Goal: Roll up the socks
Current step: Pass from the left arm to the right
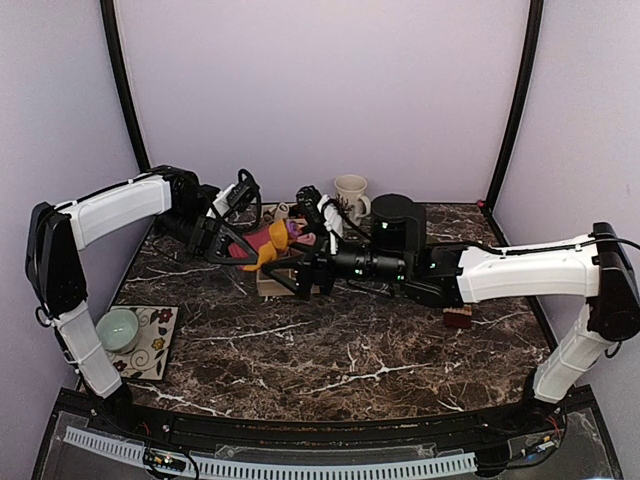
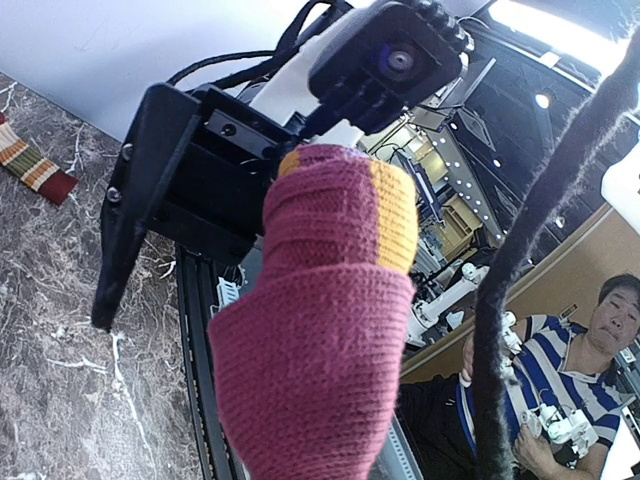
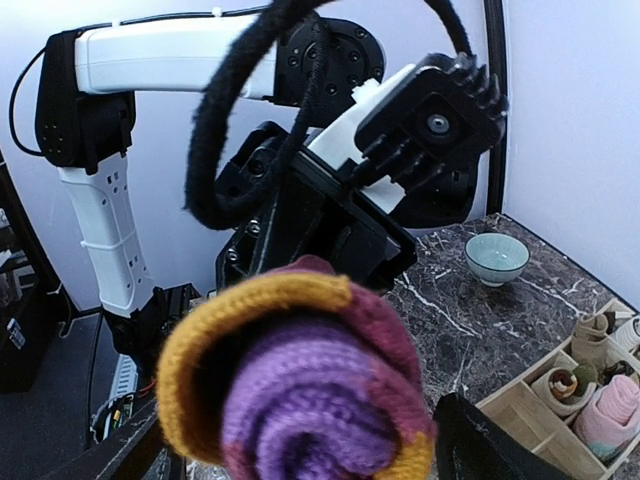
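Currently the left gripper [image 1: 224, 241] pinches the maroon, orange and purple striped knit sock [image 1: 266, 242] aloft. Its rolled end points rightward into the spread right gripper [image 1: 298, 268].

Between the jaws of your right gripper [image 3: 305, 450], the striped sock [image 3: 300, 390] is soft ribbed knit cloth, matt. Beyond the jaws, the left gripper [image 1: 222, 240] body reads as matt black plastic. Above them, the cable [image 3: 240, 120] wears a rough braided sleeve. Beneath them, the table [image 3: 450, 320] is glossy, veined and stone-like. To their right, the tray [image 3: 535, 420] is bare matt wood and the bowl [image 3: 497, 258] is smoothly glazed.
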`<action>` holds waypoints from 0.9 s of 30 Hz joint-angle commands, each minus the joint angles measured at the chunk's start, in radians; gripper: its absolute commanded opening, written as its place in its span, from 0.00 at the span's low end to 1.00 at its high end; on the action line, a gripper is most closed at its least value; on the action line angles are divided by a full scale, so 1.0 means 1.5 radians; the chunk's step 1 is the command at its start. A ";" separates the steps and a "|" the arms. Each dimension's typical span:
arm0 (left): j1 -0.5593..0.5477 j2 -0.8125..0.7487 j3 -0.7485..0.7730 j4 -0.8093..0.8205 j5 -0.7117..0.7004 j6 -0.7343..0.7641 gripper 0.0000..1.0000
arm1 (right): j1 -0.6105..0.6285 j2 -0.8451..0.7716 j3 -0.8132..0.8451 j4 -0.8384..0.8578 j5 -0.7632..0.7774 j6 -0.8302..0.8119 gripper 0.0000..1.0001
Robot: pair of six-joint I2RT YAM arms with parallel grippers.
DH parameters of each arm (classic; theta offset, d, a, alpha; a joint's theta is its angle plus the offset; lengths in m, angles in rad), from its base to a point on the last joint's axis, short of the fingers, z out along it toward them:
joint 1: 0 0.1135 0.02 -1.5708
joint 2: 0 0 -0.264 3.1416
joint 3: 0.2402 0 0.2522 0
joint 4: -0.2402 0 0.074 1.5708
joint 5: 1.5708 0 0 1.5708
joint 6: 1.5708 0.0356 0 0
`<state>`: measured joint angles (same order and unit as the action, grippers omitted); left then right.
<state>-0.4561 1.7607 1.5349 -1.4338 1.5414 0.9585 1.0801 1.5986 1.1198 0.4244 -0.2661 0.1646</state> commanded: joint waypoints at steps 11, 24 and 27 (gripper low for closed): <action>0.002 -0.013 -0.001 -0.018 0.024 0.019 0.00 | -0.009 -0.013 0.011 0.063 -0.058 0.115 1.00; 0.002 -0.049 -0.013 0.015 -0.009 -0.003 0.00 | -0.008 0.048 0.088 -0.022 -0.026 0.160 0.88; 0.003 -0.056 -0.015 0.020 -0.007 -0.007 0.00 | -0.007 0.041 0.066 -0.003 -0.035 0.174 0.85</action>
<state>-0.4561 1.7378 1.5280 -1.4151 1.5284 0.9565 1.0634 1.6573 1.2320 0.4023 -0.3080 0.3801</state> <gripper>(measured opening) 0.095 0.873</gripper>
